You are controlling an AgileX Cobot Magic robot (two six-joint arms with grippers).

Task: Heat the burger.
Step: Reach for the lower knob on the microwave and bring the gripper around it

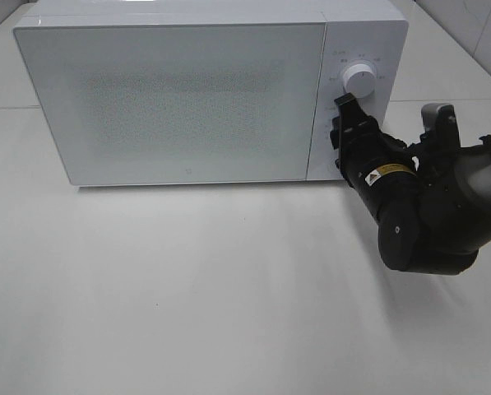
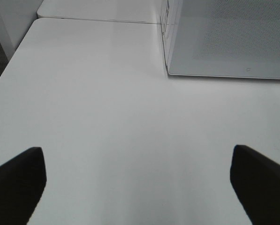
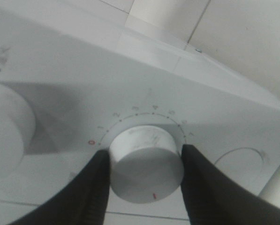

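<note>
- Nearest, over the table, left gripper hung wide apart, empty.
- Farther back, right gripper pinched the lower knob of the microwave between both fingers.
- Beyond, its door stood closed; burger unseen, presumably inside: loading judged done, timing and retrieval left.

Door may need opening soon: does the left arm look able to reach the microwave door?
Probably yes: only bare table lies between its open fingers and the closed door.
</note>
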